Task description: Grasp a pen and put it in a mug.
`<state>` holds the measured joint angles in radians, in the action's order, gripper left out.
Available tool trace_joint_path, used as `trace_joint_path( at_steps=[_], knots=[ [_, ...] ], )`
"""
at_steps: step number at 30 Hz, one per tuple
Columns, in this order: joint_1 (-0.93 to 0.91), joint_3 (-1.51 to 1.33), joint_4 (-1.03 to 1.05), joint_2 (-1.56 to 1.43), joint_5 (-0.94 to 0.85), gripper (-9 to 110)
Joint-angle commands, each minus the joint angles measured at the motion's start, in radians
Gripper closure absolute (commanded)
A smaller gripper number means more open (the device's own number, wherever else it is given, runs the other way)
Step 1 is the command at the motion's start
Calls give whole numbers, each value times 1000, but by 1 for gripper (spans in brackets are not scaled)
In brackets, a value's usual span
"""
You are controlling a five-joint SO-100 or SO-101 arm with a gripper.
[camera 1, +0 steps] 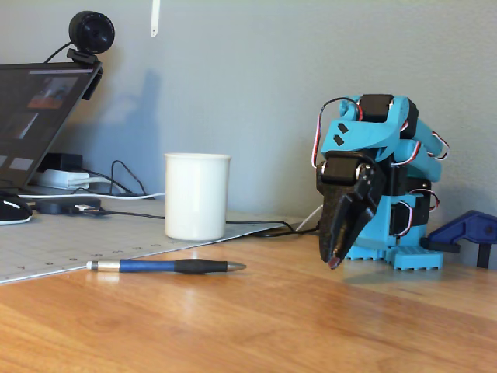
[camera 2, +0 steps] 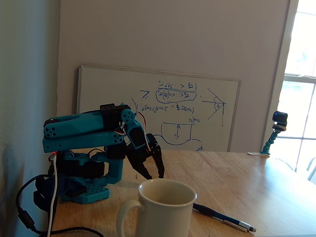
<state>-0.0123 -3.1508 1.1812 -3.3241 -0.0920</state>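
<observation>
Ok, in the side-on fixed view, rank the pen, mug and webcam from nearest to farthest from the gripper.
1. Pen: flat on the table, left of the gripper, tip towards it.
2. Mug: upright behind the pen, farther left.
3. Webcam: top left, on the laptop screen.

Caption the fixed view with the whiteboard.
Folded arm, tool empty, behind mug; pen lies beside it.

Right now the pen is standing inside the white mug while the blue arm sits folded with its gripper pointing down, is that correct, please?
Not quite: the pen lies flat on the table beside the mug, as a fixed view shows. The arm is folded, its gripper pointing down.
</observation>
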Motion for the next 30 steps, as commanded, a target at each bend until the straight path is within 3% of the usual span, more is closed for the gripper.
trace_joint_path(
  at_steps=[1, 30],
  knots=[
    [6, 11, -6, -23, 11, 95],
    [-6, 71, -9, -5, 12, 95]
  ],
)
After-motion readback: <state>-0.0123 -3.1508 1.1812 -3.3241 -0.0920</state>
